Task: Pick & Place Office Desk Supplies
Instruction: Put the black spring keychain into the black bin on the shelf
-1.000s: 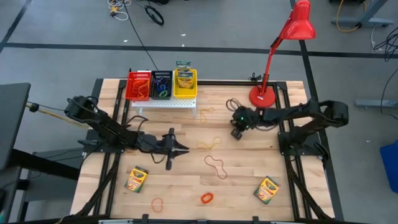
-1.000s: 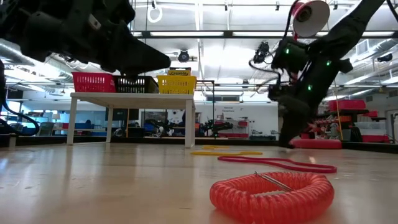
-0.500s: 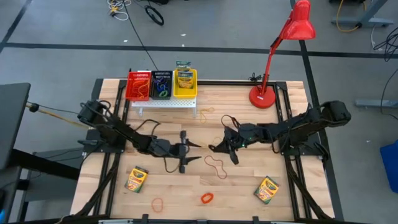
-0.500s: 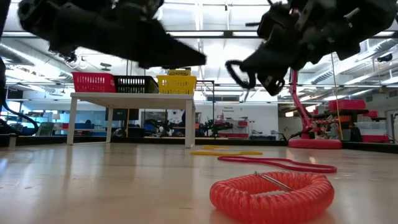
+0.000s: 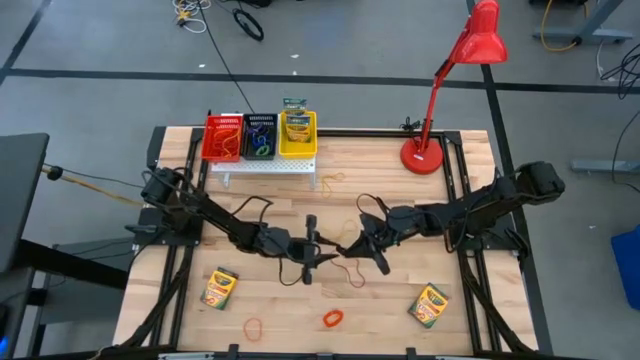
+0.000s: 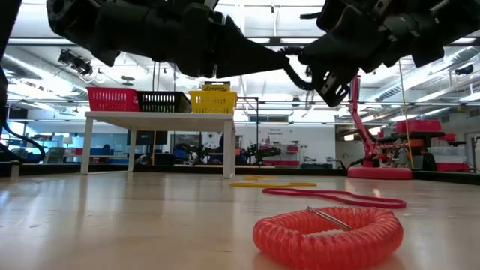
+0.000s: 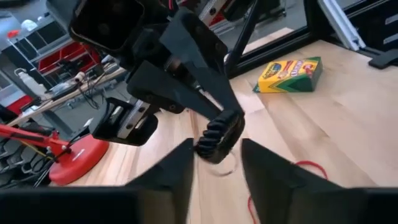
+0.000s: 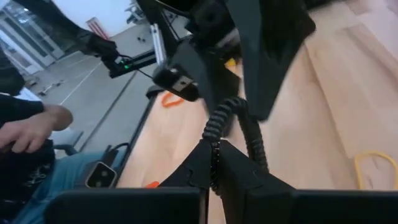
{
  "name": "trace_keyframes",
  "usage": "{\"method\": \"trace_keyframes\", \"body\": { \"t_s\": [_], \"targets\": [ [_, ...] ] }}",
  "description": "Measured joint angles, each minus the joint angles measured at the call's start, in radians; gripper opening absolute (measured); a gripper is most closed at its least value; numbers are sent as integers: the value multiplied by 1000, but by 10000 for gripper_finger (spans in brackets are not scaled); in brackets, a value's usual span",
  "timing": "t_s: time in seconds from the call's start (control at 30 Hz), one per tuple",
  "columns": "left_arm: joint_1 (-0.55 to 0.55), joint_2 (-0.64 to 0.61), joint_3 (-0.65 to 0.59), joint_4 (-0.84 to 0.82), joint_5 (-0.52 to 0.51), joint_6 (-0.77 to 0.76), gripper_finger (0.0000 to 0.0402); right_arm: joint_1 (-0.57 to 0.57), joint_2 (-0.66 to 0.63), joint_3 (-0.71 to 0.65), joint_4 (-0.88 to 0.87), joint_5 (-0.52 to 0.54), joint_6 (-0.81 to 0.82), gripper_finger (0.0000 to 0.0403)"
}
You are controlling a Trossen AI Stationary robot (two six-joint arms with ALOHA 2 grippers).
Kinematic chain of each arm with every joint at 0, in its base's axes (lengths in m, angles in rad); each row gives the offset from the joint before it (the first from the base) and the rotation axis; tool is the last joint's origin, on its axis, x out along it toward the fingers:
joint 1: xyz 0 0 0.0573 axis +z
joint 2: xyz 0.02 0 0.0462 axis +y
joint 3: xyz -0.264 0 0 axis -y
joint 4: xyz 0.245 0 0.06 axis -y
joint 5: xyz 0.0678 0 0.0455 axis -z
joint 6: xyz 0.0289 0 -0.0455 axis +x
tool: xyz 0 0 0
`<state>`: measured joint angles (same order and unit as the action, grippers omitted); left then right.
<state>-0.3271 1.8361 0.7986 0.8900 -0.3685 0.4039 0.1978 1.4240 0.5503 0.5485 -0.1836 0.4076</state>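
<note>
Above the table's middle my two grippers meet tip to tip. My right gripper (image 5: pixel 350 248) (image 8: pixel 214 171) is shut on a black coiled elastic loop (image 7: pixel 221 134) (image 8: pixel 231 115). My left gripper (image 5: pixel 322 246) (image 7: pixel 214 177) is open, and its two fingers stand on either side of that loop. On the table lie two crayon boxes (image 5: pixel 218 287) (image 5: pixel 428 305), an orange coiled loop (image 5: pixel 332 318) (image 6: pixel 326 236) and reddish rubber bands (image 5: pixel 347 268) (image 5: pixel 254 326). My right gripper pinches one side of the black loop (image 8: pixel 213 149) between its two fingers. It comes nearly level from the table's right. The rest of the loop sticks out past the fingertips, clear of the table. My left gripper has the loop between its open fingers; whether they touch it I cannot tell.
At the far edge, red (image 5: pixel 222 137), black (image 5: pixel 260 135) and yellow (image 5: pixel 298 133) baskets stand on a white stand (image 5: pixel 265 166). A tall red lamp (image 5: pixel 440 90) has its base (image 5: pixel 422 155) at the far right. A yellow rubber band (image 5: pixel 345 228) lies near the grippers.
My right gripper has swung from beside the lamp's base toward the table's middle, rising and tipping from pointing down to nearly level, the black loop in its fingers. My left gripper has gone toward the table's right edge and rolled, until its fingers flank the loop.
</note>
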Motion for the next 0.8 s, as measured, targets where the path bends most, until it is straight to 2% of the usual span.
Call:
{"method": "trace_keyframes", "body": {
  "t_s": [0.17, 0.23, 0.37, 0.5, 0.63, 0.8],
  "targets": [
    [1, -4, 0, 3, 16, 0, 44, 13, 0, 0, 30, -1, 0, 20],
    [1, -4, 0, 9, 35, 0, 19, 17, 0, 0, 32, -2, 0, 20],
    [-9, -16, 0, 2, 9, 16, 14, 31, 0, 0, 37, 12, 3, 25],
    [-34, -94, 0, -99, -105, 34, 13, 48, -1, 0, 43, 77, 0, 61],
    [-57, -230, 0, -340, -236, 8, 12, 52, -1, 0, 29, 135, -1, 120],
    [-82, -432, 0, -679, -393, -117, 11, 51, -1, 0, 12, 157, -30, 177]
  ]
}}
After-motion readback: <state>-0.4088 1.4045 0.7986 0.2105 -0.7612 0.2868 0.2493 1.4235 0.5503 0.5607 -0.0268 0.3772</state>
